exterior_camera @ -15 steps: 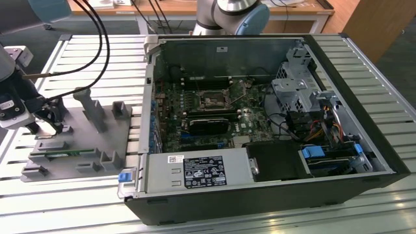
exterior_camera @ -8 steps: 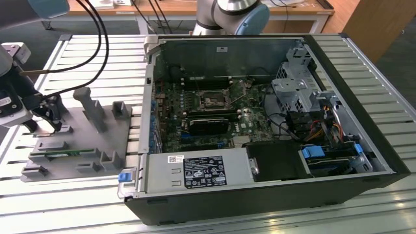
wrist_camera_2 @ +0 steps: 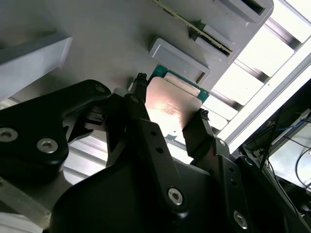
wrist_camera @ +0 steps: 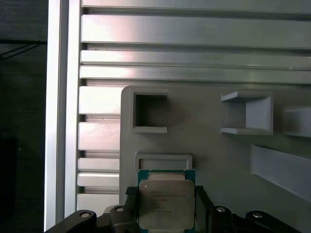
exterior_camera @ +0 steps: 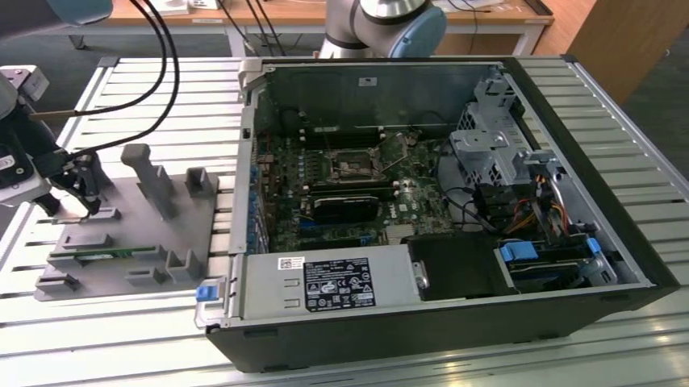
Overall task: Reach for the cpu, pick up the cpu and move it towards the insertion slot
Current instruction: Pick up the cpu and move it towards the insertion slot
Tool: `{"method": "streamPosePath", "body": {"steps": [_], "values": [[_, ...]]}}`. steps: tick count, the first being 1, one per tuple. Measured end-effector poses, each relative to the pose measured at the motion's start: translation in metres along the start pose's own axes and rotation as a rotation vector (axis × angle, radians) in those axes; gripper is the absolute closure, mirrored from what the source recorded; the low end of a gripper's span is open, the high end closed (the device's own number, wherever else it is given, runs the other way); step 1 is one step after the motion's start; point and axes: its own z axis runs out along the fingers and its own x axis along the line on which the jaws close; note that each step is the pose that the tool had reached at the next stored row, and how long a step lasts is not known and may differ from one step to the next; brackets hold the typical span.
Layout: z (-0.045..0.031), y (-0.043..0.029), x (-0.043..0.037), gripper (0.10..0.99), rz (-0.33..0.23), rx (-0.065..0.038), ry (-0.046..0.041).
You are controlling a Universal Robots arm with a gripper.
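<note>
The cpu (wrist_camera: 166, 204) is a small square chip with a pale silvery top and a green edge. It lies at the grey plastic fixture (wrist_camera: 214, 155), beside a low raised stop. In both wrist views my gripper (wrist_camera: 166, 193) straddles it, and the black fingertips (wrist_camera_2: 141, 82) press against its two opposite side edges (wrist_camera_2: 170, 104). In the exterior view the gripper (exterior_camera: 73, 211) stands low over the fixture (exterior_camera: 140, 242) at the exterior view's far left. The insertion slot (exterior_camera: 353, 165) is the shiny square socket on the green motherboard inside the open computer case.
The open computer case (exterior_camera: 431, 322) lies on the ribbed aluminium table (exterior_camera: 119, 72), at the exterior view's right of the fixture. Upright grey posts (exterior_camera: 151, 181) rise from the fixture. A thin green memory stick (exterior_camera: 116, 253) lies in one holder. Cables (exterior_camera: 161, 48) hang above the table's far left.
</note>
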Motion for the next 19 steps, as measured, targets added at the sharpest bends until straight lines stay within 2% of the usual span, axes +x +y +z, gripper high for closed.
{"method": "streamPosePath", "body": {"steps": [19], "values": [[-0.0095,0.0024,-0.0001,0.541,0.0,0.009,0.0]]}}
